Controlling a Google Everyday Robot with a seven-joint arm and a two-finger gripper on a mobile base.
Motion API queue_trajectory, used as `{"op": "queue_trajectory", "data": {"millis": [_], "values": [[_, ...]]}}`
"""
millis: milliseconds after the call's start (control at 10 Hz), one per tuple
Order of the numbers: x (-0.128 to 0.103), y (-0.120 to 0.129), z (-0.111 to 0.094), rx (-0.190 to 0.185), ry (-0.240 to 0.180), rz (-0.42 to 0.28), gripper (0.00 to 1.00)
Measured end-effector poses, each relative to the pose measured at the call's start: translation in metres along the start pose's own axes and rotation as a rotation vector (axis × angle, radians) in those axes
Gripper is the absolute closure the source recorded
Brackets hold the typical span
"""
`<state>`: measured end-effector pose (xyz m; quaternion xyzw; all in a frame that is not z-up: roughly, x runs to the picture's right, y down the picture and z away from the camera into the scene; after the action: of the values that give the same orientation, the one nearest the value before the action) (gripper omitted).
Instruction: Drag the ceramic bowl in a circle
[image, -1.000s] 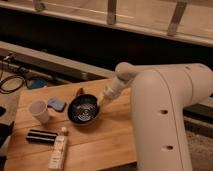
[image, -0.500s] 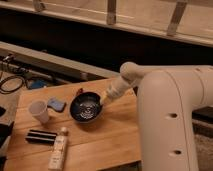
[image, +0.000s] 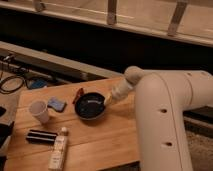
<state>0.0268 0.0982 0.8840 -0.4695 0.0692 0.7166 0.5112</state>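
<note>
Nearest the camera on the pale wooden table (image: 100, 145) lies a white, bottle-shaped plastic container with a tan cap (image: 59, 150), its label too small to read, and beside it a flat black rectangular bar (image: 41, 135) with no legible writing. Behind these stand a small white cup (image: 39, 110) and a flat blue pad (image: 56, 104). Further in, near the middle of the table, sits the round, shallow, glossy black ceramic bowl (image: 90, 106). It looks stiff, fairly heavy for its width and breakable, and its glazed surface is probably slippery; it should slide on the wood, though a chip is possible if it knocks the cup. The rim on its right side seems the sensible place to hold it. The robot's gripper (image: 107, 100) is at exactly that right rim, pinching it. A small reddish object (image: 78, 93) lies just beyond the bowl.
</note>
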Motion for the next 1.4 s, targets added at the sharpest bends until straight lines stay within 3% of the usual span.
{"op": "queue_trajectory", "data": {"millis": [200, 400, 500, 600, 700, 800, 1000, 1200, 1400], "values": [[-0.004, -0.015, -0.006, -0.016, -0.051, 0.038, 0.97], [-0.005, -0.010, -0.014, -0.008, -0.143, 0.017, 0.92], [-0.004, -0.001, -0.010, -0.001, -0.129, -0.006, 0.85], [-0.003, 0.010, -0.004, 0.005, -0.089, -0.033, 0.77], [-0.005, 0.022, 0.005, 0.021, -0.023, -0.052, 0.65], [-0.007, 0.027, 0.009, 0.035, -0.002, -0.066, 0.53], [-0.004, 0.027, 0.005, 0.046, -0.028, -0.088, 0.34], [-0.003, 0.036, 0.006, 0.050, -0.015, -0.112, 0.30], [-0.006, 0.053, 0.011, 0.054, -0.004, -0.137, 0.48]]}}
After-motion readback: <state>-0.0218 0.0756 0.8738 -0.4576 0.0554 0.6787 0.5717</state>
